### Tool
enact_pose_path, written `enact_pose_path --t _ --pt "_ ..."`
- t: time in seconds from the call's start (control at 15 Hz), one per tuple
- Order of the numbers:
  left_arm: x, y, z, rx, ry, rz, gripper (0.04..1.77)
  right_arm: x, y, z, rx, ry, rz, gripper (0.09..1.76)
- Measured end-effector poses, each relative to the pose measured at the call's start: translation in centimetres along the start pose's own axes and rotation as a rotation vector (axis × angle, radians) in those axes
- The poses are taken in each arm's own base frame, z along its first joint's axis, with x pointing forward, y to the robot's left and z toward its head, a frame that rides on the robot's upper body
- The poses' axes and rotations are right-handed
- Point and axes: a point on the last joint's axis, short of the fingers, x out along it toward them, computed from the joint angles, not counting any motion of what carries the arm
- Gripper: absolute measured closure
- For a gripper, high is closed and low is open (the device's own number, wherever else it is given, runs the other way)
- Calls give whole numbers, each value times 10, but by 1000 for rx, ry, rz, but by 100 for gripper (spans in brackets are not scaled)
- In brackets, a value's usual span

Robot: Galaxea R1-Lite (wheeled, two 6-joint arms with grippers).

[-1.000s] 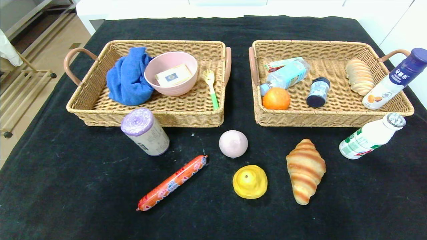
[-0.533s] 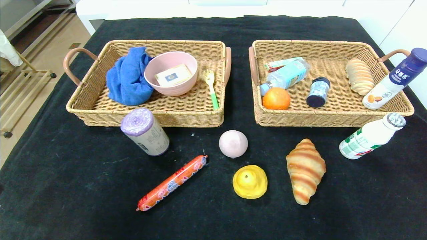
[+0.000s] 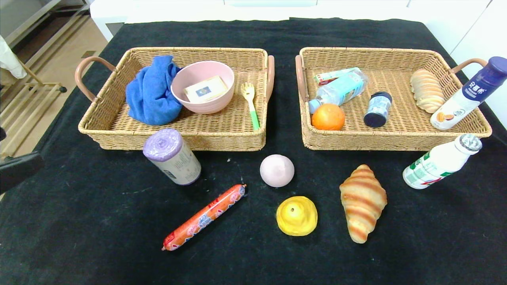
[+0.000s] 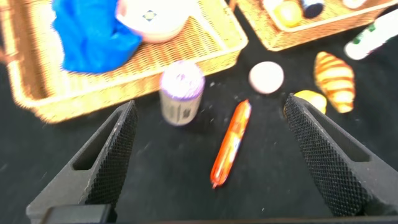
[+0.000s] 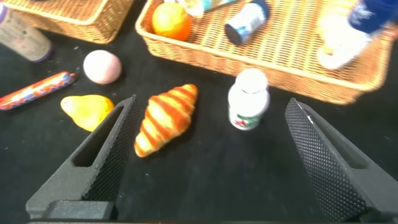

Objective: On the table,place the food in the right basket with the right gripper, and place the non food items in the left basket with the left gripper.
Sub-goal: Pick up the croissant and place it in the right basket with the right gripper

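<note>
On the black table in front of the baskets lie a purple-topped roll (image 3: 171,156), a red sausage (image 3: 204,217), a pink ball (image 3: 277,170), a yellow fruit (image 3: 296,215), a croissant (image 3: 362,202) and a white bottle (image 3: 441,161). My left gripper (image 4: 208,162) is open and empty, high above the sausage (image 4: 231,143) and the roll (image 4: 181,93); part of it shows at the head view's left edge (image 3: 18,169). My right gripper (image 5: 211,162) is open and empty above the croissant (image 5: 165,118) and the bottle (image 5: 247,99); it is outside the head view.
The left basket (image 3: 178,140) holds a blue cloth (image 3: 152,95), a pink bowl (image 3: 202,87) with a card, and a fork (image 3: 250,103). The right basket (image 3: 392,142) holds an orange (image 3: 328,117), bottles, a small jar (image 3: 378,109) and bread (image 3: 426,91).
The left arm has come into the head view at the left edge. Nothing on the table has moved.
</note>
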Motion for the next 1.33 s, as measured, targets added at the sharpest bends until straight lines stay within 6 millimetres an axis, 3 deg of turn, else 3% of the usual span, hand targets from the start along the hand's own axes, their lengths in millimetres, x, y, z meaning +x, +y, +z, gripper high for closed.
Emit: enact_pose_path --t 0.33,0.67,1.33 --pt "31 3 13 -6 36 -81 9 28 3 10 -2 51 52 14" --pt "58 -1 15 28 118 -169 9 56 20 15 -17 103 48 14" --pt "75 -10 9 91 172 -254 9 93 46 7 -13 202 88 14"
